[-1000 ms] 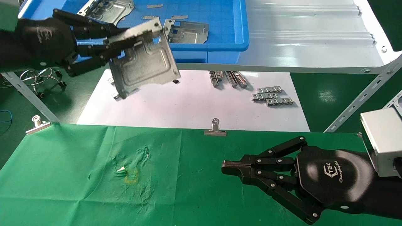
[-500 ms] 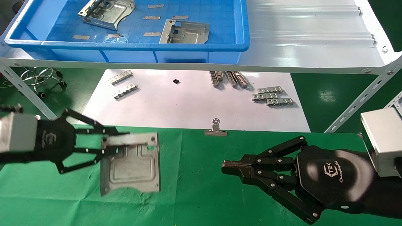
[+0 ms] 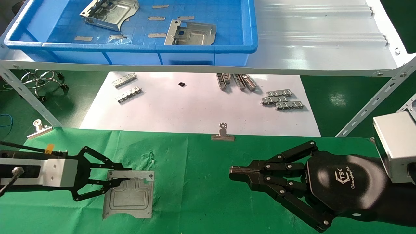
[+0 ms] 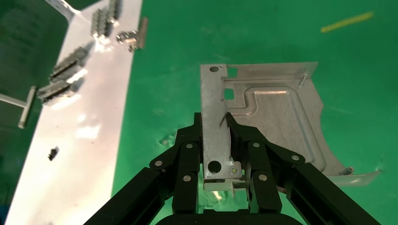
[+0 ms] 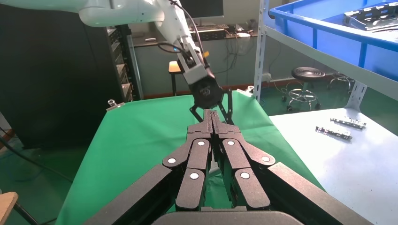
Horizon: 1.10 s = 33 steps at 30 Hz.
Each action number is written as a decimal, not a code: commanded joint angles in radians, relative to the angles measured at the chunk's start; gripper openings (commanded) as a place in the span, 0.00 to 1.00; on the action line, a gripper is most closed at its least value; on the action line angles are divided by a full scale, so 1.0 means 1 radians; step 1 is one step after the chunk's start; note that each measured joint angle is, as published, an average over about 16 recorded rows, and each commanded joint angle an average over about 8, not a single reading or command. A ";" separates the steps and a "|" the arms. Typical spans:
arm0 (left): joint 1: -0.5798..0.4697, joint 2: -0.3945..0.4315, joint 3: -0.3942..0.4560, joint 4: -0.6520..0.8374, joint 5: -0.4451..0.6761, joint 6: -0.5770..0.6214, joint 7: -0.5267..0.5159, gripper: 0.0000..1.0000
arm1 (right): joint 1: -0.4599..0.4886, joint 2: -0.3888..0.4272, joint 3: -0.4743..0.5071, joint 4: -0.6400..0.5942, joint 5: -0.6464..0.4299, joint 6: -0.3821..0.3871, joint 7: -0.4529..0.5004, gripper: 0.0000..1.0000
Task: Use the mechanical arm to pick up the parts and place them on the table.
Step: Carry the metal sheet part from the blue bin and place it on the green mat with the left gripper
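Note:
My left gripper (image 3: 125, 174) is shut on the far edge flange of one silvery part (image 3: 130, 196). The part lies nearly flat, low on the green table (image 3: 201, 198) at its left side. In the left wrist view the black fingers (image 4: 190, 150) pinch the part's bent strip on both sides, and the embossed plate (image 4: 277, 117) spreads out over the cloth. My right gripper (image 3: 232, 173) is shut and empty, parked over the table's right side; its pressed fingertips also show in the right wrist view (image 5: 213, 117). Two more parts (image 3: 110, 11) (image 3: 191, 32) lie in the blue bin (image 3: 130, 48).
The bin stands on a pale grey shelf (image 3: 318, 39) at the back. Below it a white sheet (image 3: 195, 110) carries small toothed strips (image 3: 282, 99) (image 3: 126, 87). Binder clips (image 3: 223, 133) (image 3: 39, 128) hold the cloth's far edge. A shelf strut (image 3: 373, 100) slants at the right.
My left gripper has carried the part from beside the blue bin down and toward me onto the green cloth, and the part has tipped from hanging to nearly flat. The right arm has not moved.

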 commanded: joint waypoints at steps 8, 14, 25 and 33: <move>-0.001 0.064 0.021 0.129 0.039 -0.030 0.090 0.07 | 0.000 0.000 0.000 0.000 0.000 0.000 0.000 0.00; -0.001 0.092 0.021 0.191 0.046 -0.055 0.148 0.82 | 0.000 0.000 0.000 0.000 0.000 0.000 0.000 0.00; -0.006 0.125 0.015 0.275 0.041 -0.065 0.221 1.00 | 0.000 0.000 0.000 0.000 0.000 0.000 0.000 0.00; -0.042 0.106 0.012 0.293 0.026 0.010 0.181 1.00 | 0.000 0.000 0.000 0.000 0.000 0.000 0.000 0.00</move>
